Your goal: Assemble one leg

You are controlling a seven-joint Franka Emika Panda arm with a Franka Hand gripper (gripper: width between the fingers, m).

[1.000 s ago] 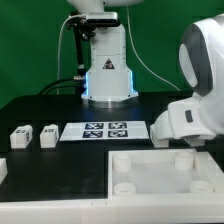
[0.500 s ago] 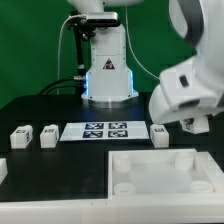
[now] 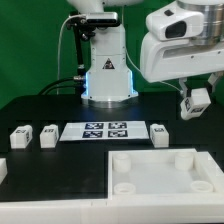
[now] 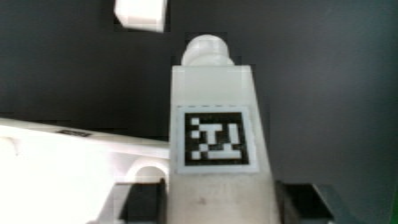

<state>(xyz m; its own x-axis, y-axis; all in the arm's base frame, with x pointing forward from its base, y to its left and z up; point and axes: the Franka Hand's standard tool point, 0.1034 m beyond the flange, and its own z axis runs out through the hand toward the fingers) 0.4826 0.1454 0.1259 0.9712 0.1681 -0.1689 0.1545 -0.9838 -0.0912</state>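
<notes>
My gripper [image 3: 196, 103] hangs high at the exterior view's right, shut on a white leg [image 3: 198, 99] with a marker tag. In the wrist view that leg [image 4: 217, 120] stands between the fingers [image 4: 139, 203], its rounded tip pointing away and its tag facing the camera. Three more legs rest on the black table: two at the exterior view's left [image 3: 19, 136] [image 3: 47, 136] and one [image 3: 159, 134] beside the marker board. The large white tray-like part [image 3: 160, 170] with round corner sockets lies in front, below the gripper.
The marker board [image 3: 104, 130] lies flat mid-table. The robot base [image 3: 106, 72] stands behind it with cables at its left. A white piece [image 3: 2, 168] sits at the left edge. A green backdrop closes the rear.
The arm has risen from low over the tray's right rear corner to high at the right, lifting a leg in the gripper. The other legs have not moved.
</notes>
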